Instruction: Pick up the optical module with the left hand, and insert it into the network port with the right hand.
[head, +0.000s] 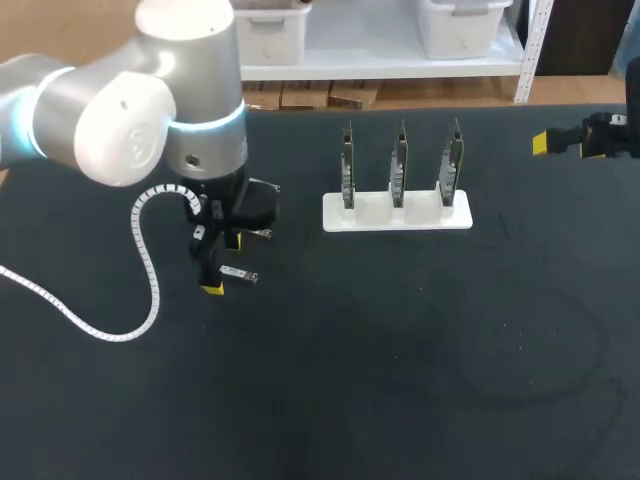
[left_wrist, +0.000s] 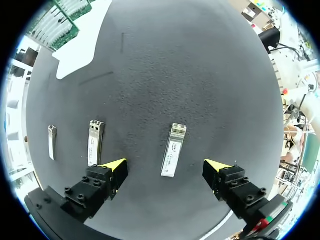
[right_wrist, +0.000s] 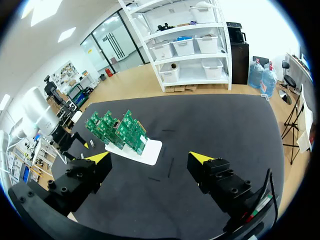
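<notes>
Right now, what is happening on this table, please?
The left tool hangs low over the table, open, with one module lying between its fingers, not yet gripped. Two more modules lie beside it. The right tool is open near the table's far right edge, holding nothing. A white stand with three green boards is in the middle.

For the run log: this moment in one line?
left claw: open, straddling optical module on table | right claw: open, empty | grasp: not yet
</notes>
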